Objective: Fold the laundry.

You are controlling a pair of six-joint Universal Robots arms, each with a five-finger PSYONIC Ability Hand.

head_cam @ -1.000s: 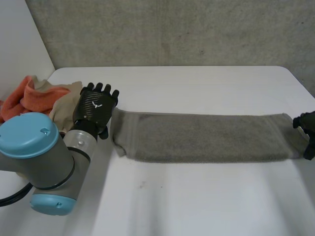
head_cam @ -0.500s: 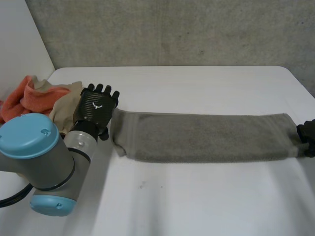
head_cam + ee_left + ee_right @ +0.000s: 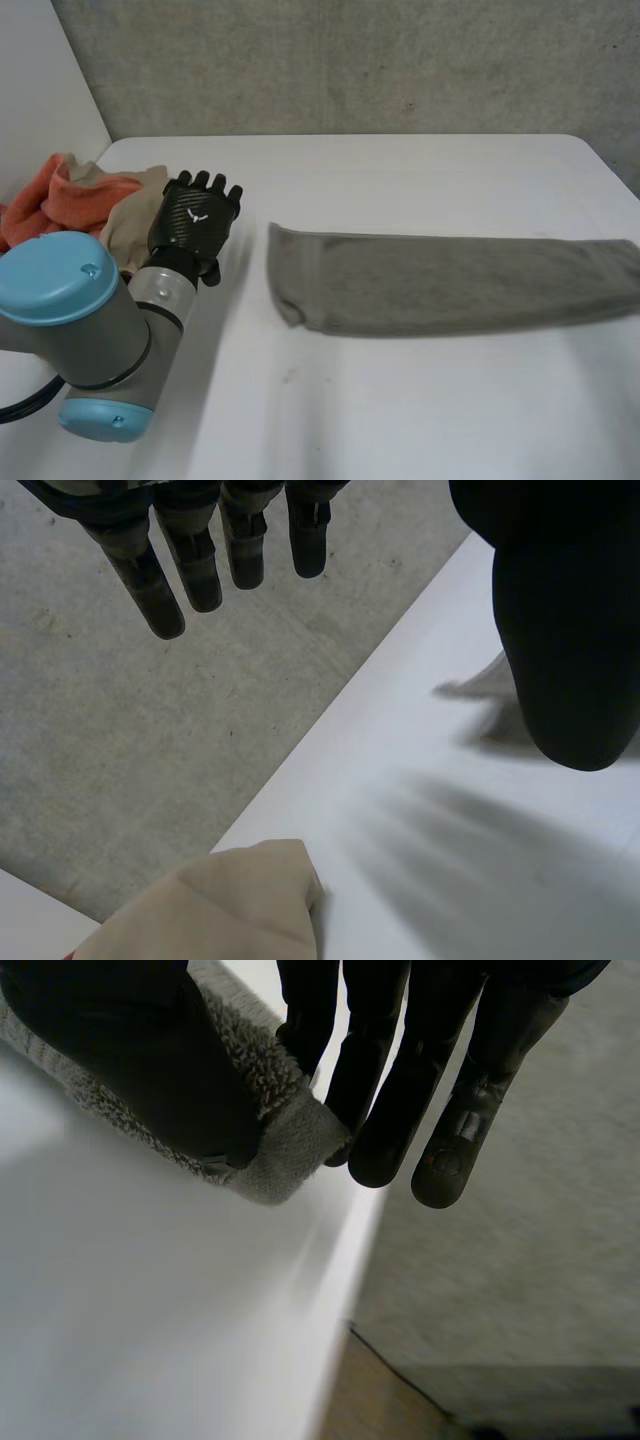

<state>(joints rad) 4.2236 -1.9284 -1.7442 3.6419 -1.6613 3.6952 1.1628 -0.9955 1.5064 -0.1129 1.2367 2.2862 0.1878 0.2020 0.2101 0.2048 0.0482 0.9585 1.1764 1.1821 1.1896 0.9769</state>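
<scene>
You are looking at a grey towel (image 3: 450,285) lying folded into a long strip on the white counter (image 3: 400,170). In the head view it is stretching from just left of centre out to 3 o'clock. Your right hand (image 3: 140,1050) is gripping one short end of that towel near the counter's edge. The thumb is pressing down on the fluffy top and the fingers (image 3: 385,1110) are closing against the hem from the other side, so they are clamped on the towel. Your left hand (image 3: 195,222) is hovering toward 9 o'clock, near the towel's other end but not touching it. Its fingers (image 3: 165,570) are hanging straight and slightly apart, with the thumb (image 3: 560,630) standing wide of them, and they are holding nothing. A pile of orange and beige laundry (image 3: 75,195) is sitting just beside that hand, further out toward 9 o'clock, and a beige fold of it is lying past the fingertips at the counter's edge.
</scene>
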